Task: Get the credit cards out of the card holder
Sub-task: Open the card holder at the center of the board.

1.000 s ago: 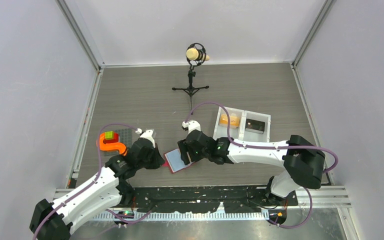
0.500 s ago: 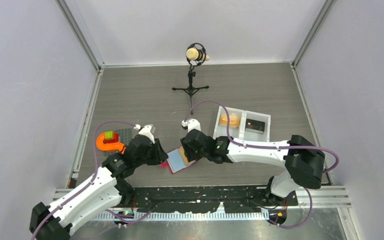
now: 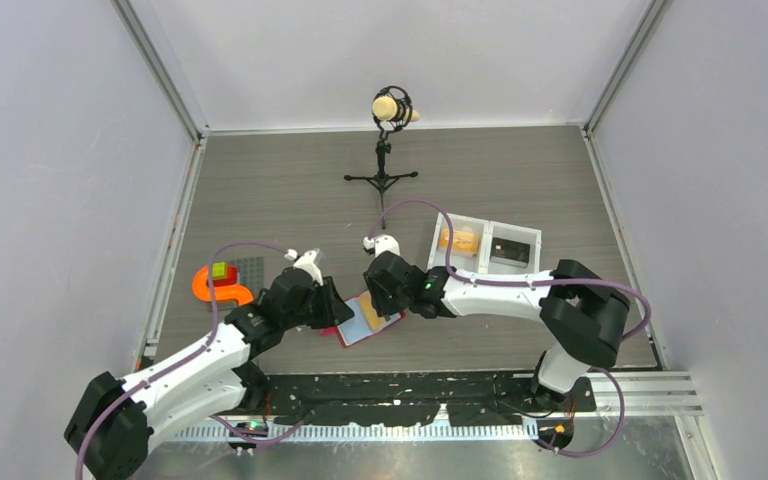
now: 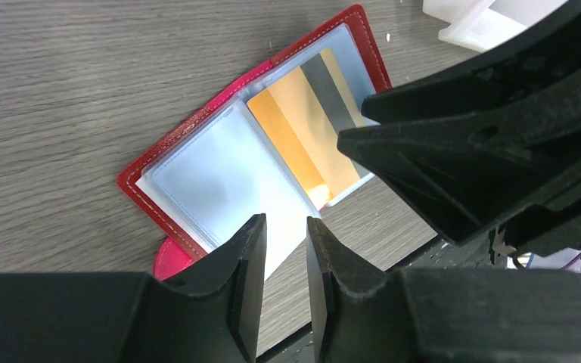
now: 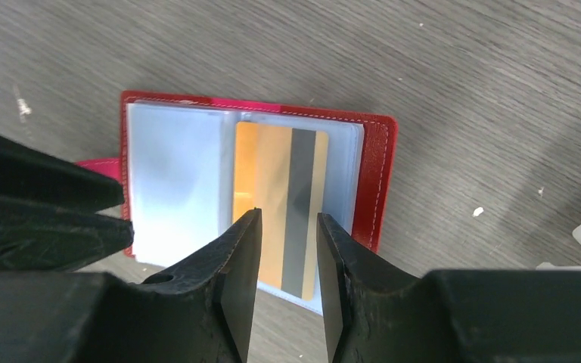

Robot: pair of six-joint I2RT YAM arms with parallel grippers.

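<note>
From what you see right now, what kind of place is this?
Probably a lab robot test cell: white walls enclose a grey wood-grain table, two robot arms are bolted at its near edge, and a microphone stands on a small tripod.

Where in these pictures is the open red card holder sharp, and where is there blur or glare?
Left wrist: red folding card holder sharp, left gripper's black fingers slightly soft. Right wrist: orange card with a grey stripe crisp, pale sheen on the empty pocket. Top external: even light, holder small, no detail.

Card (image 5: 272, 174) corner behind right end effector (image 5: 287, 219)
</note>
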